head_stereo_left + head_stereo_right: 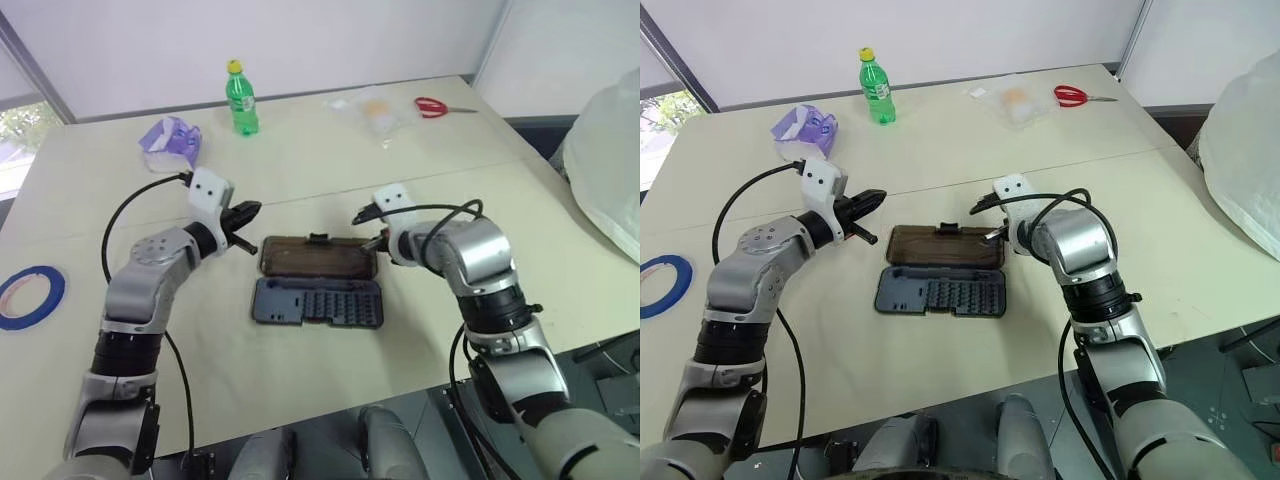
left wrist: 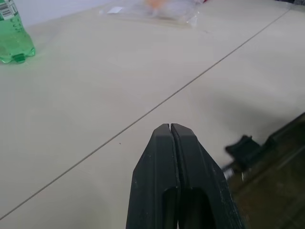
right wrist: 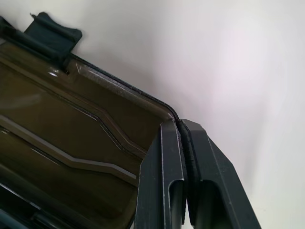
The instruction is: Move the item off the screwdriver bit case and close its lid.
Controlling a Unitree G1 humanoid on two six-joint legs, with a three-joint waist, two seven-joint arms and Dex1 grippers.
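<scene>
The screwdriver bit case lies open at the table's middle, its dark blue-grey tray nearest me. Its smoky-brown lid lies flat behind the tray, with the black latch tab on its far edge. The item, a blue ring of tape, rests on the table far to the left, well apart from the case. My left gripper is shut and empty, hovering just left of the lid. My right gripper is shut, its tips at the lid's far right corner with the thin rim between them.
A green bottle and a purple-and-white packet stand at the back left. A clear plastic bag and red-handled scissors lie at the back right. A white sack sits past the table's right edge.
</scene>
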